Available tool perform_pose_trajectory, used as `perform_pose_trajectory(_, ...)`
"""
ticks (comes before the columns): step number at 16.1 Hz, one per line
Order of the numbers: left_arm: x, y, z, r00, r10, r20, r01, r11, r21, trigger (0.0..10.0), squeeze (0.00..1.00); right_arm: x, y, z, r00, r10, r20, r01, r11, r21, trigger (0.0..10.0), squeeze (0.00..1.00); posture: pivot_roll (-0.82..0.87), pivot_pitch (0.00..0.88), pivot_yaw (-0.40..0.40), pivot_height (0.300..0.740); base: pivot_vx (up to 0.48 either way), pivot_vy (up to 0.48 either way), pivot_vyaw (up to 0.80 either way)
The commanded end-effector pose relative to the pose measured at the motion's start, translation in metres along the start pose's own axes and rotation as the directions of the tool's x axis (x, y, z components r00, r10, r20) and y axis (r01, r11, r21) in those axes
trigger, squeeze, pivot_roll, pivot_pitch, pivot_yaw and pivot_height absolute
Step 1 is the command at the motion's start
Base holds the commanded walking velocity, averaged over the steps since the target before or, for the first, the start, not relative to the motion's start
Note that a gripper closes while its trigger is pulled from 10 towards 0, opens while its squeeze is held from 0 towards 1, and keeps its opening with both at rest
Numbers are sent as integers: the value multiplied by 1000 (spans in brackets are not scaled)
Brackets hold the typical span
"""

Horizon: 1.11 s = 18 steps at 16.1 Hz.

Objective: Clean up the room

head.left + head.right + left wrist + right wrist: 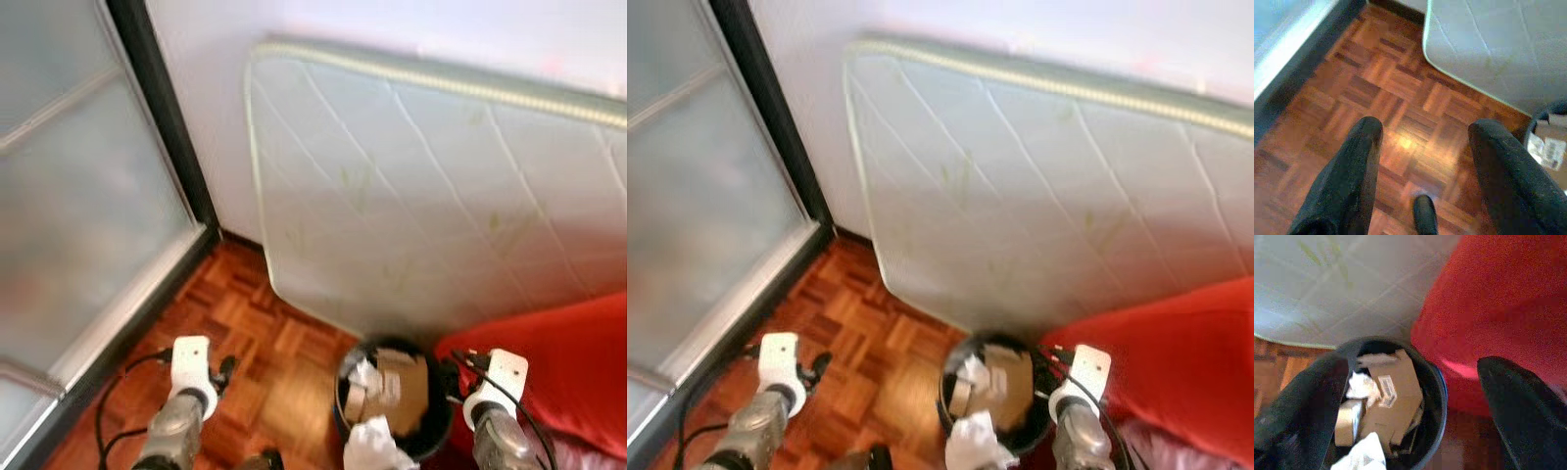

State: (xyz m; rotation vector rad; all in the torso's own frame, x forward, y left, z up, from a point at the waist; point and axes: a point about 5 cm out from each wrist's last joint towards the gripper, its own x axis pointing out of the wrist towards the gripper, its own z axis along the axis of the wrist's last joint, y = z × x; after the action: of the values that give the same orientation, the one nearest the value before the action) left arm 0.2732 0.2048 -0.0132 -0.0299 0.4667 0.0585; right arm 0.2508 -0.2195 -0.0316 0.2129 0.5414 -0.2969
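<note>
A black trash bin point(346, 409) stands on the parquet floor just before me, stuffed with a cardboard box point(404, 385) and crumpled white paper point(376, 446). In the right wrist view my right gripper point(1415, 364) hangs open above the bin point(1437, 399), nothing between its fingers point(1312, 401). Its arm point(498, 392) rises at the bin's right side. My left gripper point(1425, 127) is open too, over bare parquet point(1400, 98) left of the bin, with its arm point(188, 382) at the lower left.
A pale quilted mattress point(441, 196) leans on the white wall right behind the bin. A red cushion point(558, 362) presses against the bin's right. A frosted glass sliding door point(78, 196) with a dark frame runs along the left. A small dark object point(1422, 220) lies on the floor.
</note>
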Motion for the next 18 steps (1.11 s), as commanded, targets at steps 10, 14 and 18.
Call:
perform_pose_trajectory(10, -14, -3, -40, 985, 12, -175, -12, 1000, 3, 10000, 0, -26, -5, -67, 963, -7, -268, -15, 997, -79, 10000, 0, 53, 45, -19, 740, 0, 0, 0)
perform_pose_trajectory(14, -16, -5, -44, 982, 8, -187, -7, 1000, 7, 10000, 0, -28, -5, -70, 959, -4, -284, -23, 995, -93, 10000, 0, 48, 60, -19, 740, 0, 0, 0)
perform_pose_trajectory(18, -17, -9, -47, 982, -10, -190, 13, 1000, 15, 10000, 0, -30, -4, -74, 955, 2, -296, -33, 995, -99, 10000, 0, 50, 69, -20, 740, 0, 0, 0)
